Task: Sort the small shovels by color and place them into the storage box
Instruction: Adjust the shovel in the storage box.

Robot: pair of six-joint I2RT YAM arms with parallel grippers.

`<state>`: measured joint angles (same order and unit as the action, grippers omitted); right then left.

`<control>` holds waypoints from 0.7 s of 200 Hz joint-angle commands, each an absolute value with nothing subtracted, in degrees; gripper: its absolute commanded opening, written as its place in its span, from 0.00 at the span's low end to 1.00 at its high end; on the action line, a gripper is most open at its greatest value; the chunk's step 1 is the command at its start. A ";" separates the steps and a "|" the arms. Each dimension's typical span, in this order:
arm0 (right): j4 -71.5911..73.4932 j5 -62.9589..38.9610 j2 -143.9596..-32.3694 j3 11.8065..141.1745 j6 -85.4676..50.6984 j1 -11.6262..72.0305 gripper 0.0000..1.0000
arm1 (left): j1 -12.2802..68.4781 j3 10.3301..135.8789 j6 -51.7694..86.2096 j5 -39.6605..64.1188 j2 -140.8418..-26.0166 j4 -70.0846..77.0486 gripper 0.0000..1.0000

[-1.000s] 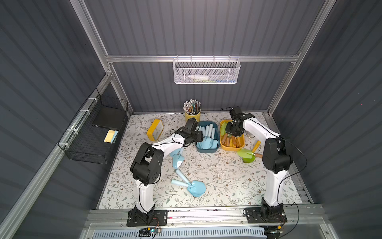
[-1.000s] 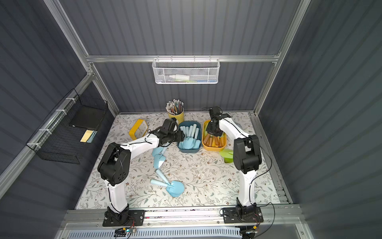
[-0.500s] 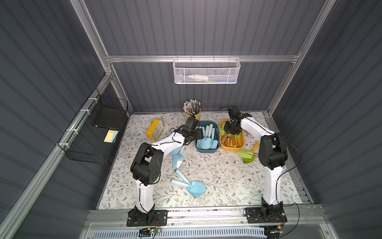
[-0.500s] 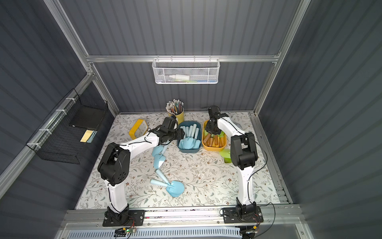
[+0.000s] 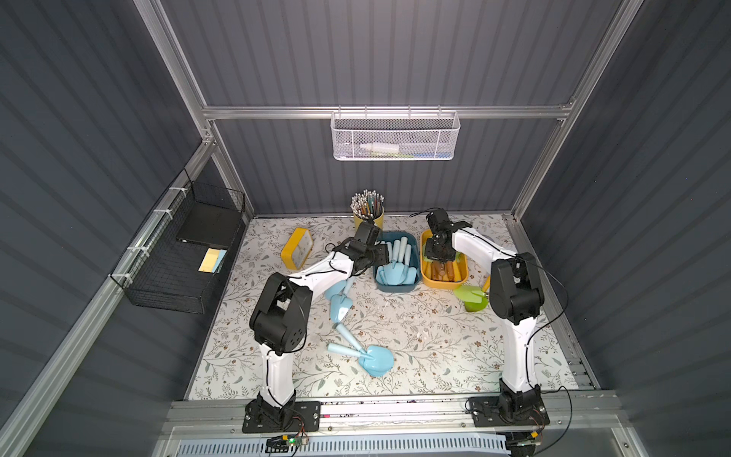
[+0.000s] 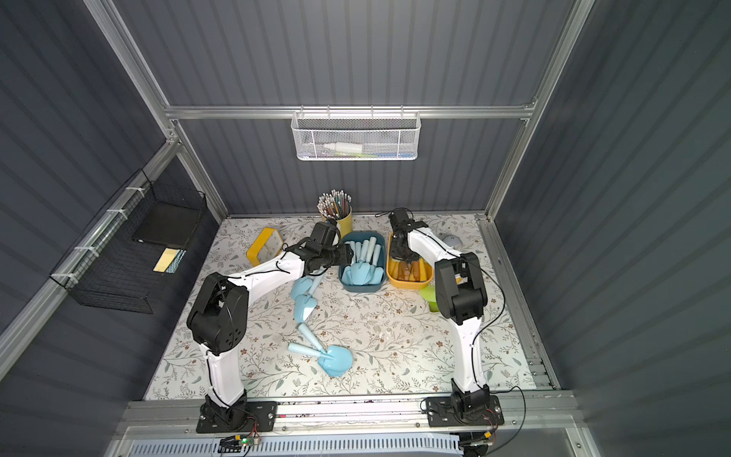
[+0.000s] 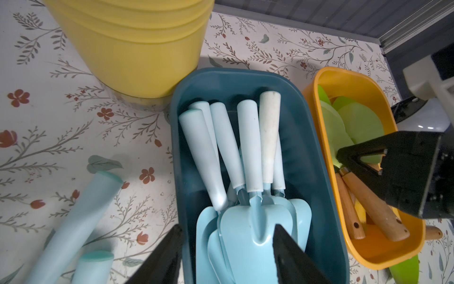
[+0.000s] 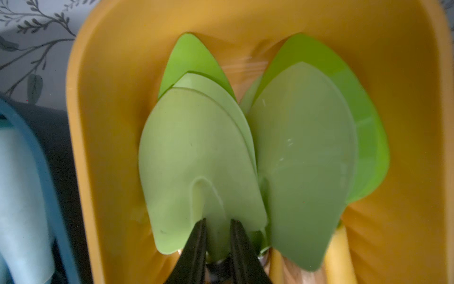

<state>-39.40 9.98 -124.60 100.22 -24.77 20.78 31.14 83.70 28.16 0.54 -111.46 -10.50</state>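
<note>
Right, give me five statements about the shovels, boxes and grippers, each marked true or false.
1. The right gripper is shut on a green shovel inside the yellow box. True.
2. The blue box holds green shovels. False: it holds pale blue shovels.
3. Some loose blue shovels lie on the table. True.
4. The pencil cup lies tipped over. False: it stands upright behind the blue box.
5. The left gripper is clamped shut. False: its jaws stand apart above the blue box.
</note>
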 commanded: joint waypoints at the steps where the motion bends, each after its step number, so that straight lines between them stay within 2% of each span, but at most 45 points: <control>1: -46.63 10.02 -128.90 98.48 -23.73 21.31 0.21 | 30.85 85.58 28.82 -0.35 -110.93 -11.86 0.61; 39: -41.78 8.63 -121.78 96.97 -23.96 21.36 0.22 | 30.85 85.28 28.92 -0.61 -110.56 -11.78 0.61; 83: -39.21 7.94 -113.54 94.36 -24.85 21.38 0.27 | 30.85 83.18 28.86 -0.35 -110.15 -11.35 0.61; 140: -36.32 4.49 -103.82 83.74 -27.37 21.92 0.28 | 30.85 74.55 29.25 -0.53 -106.93 -10.62 0.61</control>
